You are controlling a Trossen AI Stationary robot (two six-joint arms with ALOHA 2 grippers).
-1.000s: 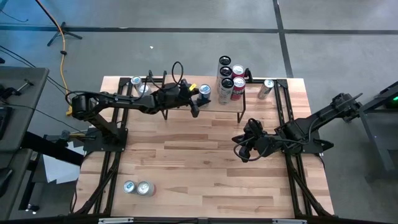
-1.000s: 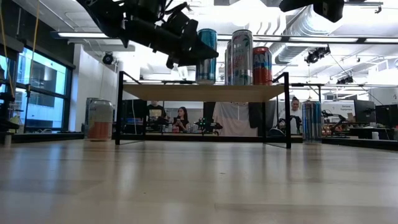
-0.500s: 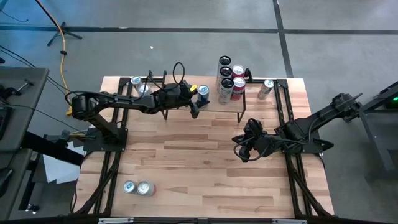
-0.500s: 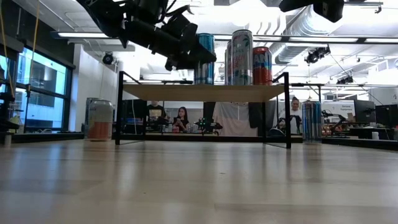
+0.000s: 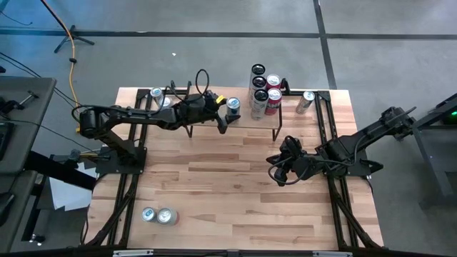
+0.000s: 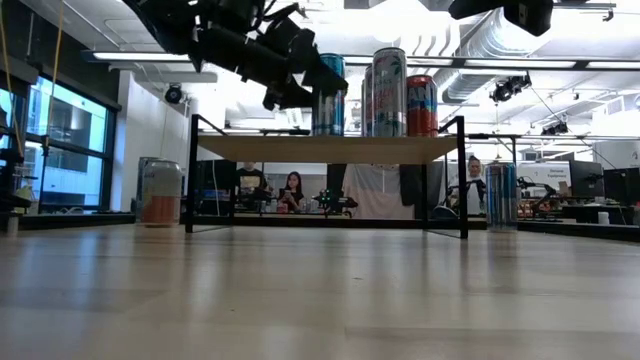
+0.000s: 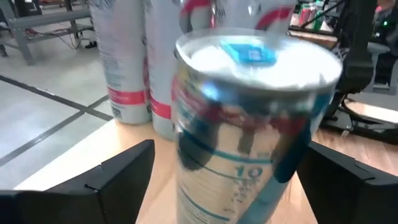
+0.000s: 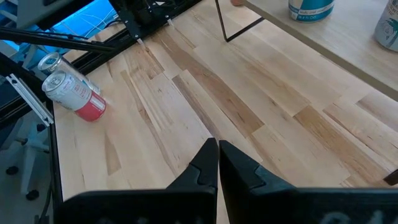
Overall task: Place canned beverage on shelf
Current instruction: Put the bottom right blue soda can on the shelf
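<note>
Teal can (image 5: 233,105) stands upright on the shelf (image 5: 243,121), upper centre of the high view, just left of the five-can cluster (image 5: 263,89). Likely light, thin-walled aluminium with a smooth, slippery side; best taken mid-body from the sides, gently, so it neither dents nor tips. Left tool (image 5: 223,113) sits around it, fingers (image 7: 118,174) apart and off the can wall. Right tool (image 8: 217,163) hangs pinched together over the counter (image 5: 235,185), centre-right.
</note>
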